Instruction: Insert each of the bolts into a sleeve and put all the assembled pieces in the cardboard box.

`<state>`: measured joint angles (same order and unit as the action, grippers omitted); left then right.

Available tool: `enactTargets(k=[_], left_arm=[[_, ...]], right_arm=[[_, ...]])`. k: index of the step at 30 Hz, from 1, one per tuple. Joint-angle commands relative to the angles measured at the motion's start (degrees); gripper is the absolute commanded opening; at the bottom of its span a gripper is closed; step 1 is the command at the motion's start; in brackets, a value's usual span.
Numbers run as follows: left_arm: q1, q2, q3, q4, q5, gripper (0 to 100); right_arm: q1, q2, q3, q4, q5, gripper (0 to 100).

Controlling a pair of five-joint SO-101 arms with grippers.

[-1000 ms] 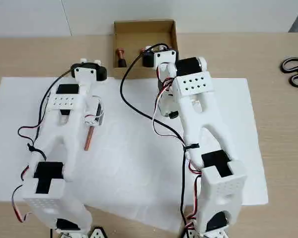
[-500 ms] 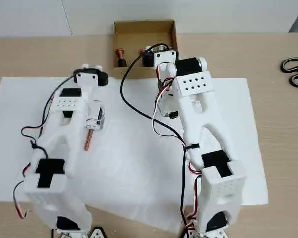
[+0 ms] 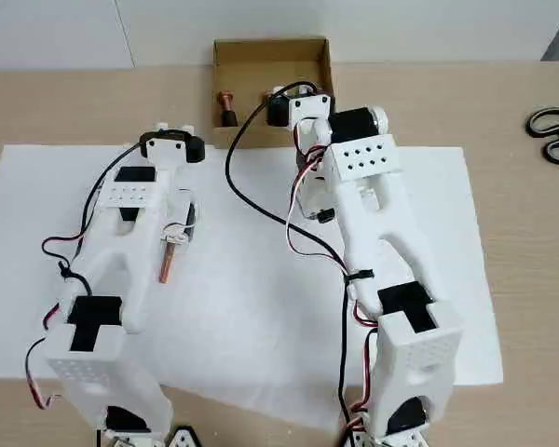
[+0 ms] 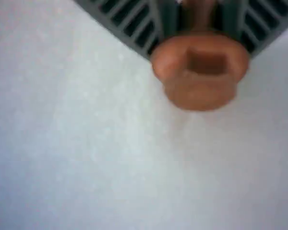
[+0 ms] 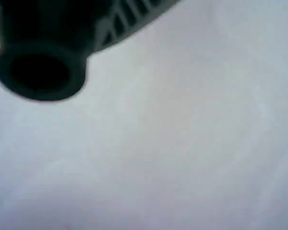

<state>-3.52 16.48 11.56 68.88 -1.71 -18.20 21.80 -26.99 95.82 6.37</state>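
Observation:
My left gripper (image 3: 176, 235) is shut on a copper bolt (image 3: 168, 261) over the white paper (image 3: 242, 307), left of centre. In the left wrist view the bolt's head (image 4: 199, 72) juts out from between the ribbed grey fingers (image 4: 134, 21). My right gripper (image 5: 53, 21) is shut on a black sleeve (image 5: 38, 72), whose open bore faces the camera above the paper. The right arm (image 3: 359, 186) stretches over the paper's far middle and hides its gripper from above. The cardboard box (image 3: 270, 47) stands at the far edge with assembled pieces (image 3: 226, 104) inside.
Scissors (image 3: 554, 130) lie at the far right on the wooden table (image 3: 503, 102). A black cable (image 3: 247, 186) loops across the paper between the two arms. The right arm's wrist sits close to the box's near wall.
The left arm's wrist has drawn back slightly toward the near side, still holding the bolt. The right arm has not moved.

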Motion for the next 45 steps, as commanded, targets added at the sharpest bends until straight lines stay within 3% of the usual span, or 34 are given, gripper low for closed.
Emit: enactTargets(k=[1, 12, 17, 29, 34, 45], left_arm=[[-0.09, -4.04, -0.40, -0.53, 0.53, 1], [-0.09, -22.86, -0.48, 3.96, 2.20, 1], [-0.53, -31.56, -0.48, 8.44, 10.11, 1], [-0.09, -49.41, -0.13, 16.62, 12.92, 1], [-0.09, -56.97, -0.04, 18.11, 20.04, 1], [-0.09, -62.86, 2.42, 16.18, 20.22, 1]], right_arm=[[0.31, -4.00, -0.35, 0.31, 0.35, 0.4], [0.22, -6.99, -2.55, 0.22, 0.53, 0.4], [-0.22, -16.31, -3.87, 0.04, 0.53, 0.4], [-1.01, -36.88, -3.34, 0.48, 0.53, 0.4], [-1.01, -46.37, 3.16, 0.31, 0.53, 0.4], [-0.75, -64.31, 22.15, 0.04, 0.44, 0.4]])
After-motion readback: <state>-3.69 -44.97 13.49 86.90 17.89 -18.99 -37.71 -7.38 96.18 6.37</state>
